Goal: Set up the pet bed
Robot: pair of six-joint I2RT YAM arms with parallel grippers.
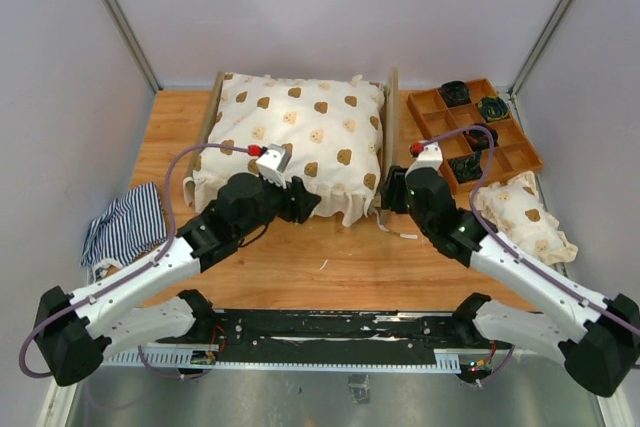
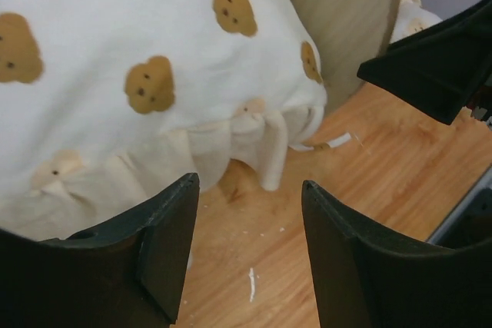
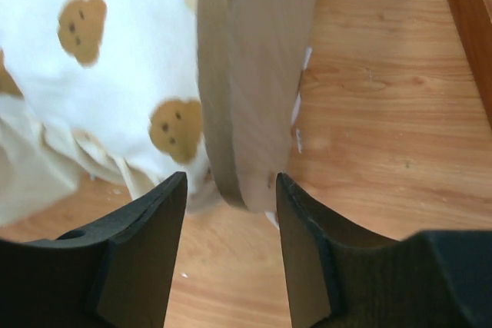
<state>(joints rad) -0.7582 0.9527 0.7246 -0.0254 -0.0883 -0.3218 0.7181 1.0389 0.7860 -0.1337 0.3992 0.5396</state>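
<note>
Plywood pet bed, one in number, at the far centre of the wooden table, draped with one cream blanket printed with brown bear faces. One upright side panel of the frame is exposed along the blanket's right edge.

Left gripper – jaws apart, gripping nothing – sits at the blanket's frilled near edge. In the left wrist view the fingertips hover above bare table just short of the frill, not touching it.

Right gripper – jaws likewise apart – straddles the near end of the panel. In the right wrist view the panel's rounded end lies between the two fingers, closer to the right one. Contact cannot be told.

Arms, two: the left rises from its base at the near left corner and reaches diagonally toward the bed, its gripper aimed right. The right rises from the near right corner and reaches diagonally left, its gripper aimed at the panel end. Only the right gripper is at the bed's near right corner.

Also on the table:
- one brown compartment tray at far right, holding dark items in some cells
- one small bear-print pillow near the tray
- one navy-and-white striped cloth at the left edge
</note>
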